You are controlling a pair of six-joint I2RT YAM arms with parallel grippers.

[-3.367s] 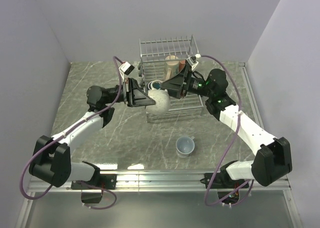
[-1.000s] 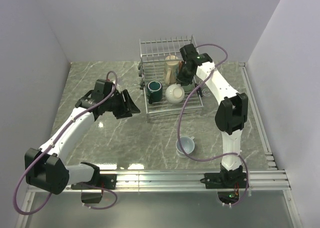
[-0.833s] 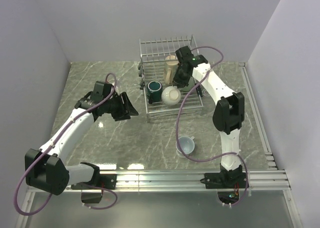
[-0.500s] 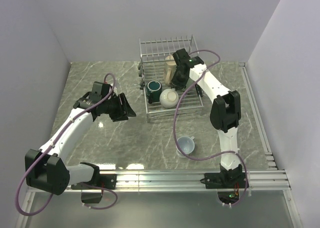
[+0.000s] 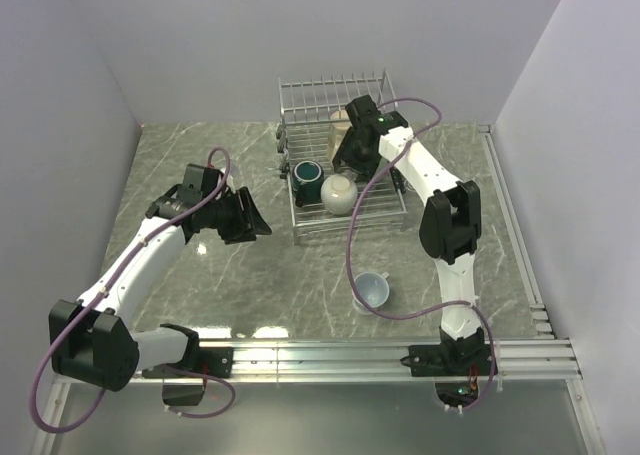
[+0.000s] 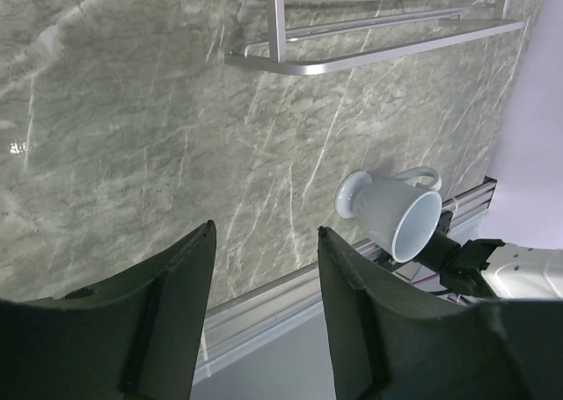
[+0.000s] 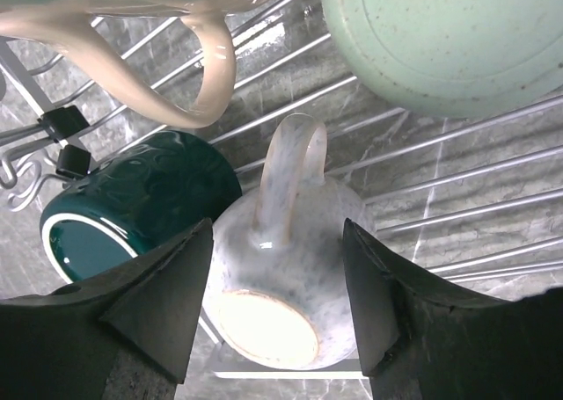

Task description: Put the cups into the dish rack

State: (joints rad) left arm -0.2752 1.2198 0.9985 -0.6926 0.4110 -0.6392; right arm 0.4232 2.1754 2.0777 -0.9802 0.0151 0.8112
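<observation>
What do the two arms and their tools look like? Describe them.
The left arm and right arm have white links with black joints. A purple cable loops along each. The left tool and right tool have dark, wedge-shaped fingers.

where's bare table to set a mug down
Left of the rack, behind the left arm; and the near stretch between the left gripper and the loose mug. The rack is crowded: mugs packed close under the right gripper.

Right tool [image 7: 277, 229] opened, let go pale speckled mug [image 7: 273, 286] in dish rack [image 5: 320, 93].
</observation>
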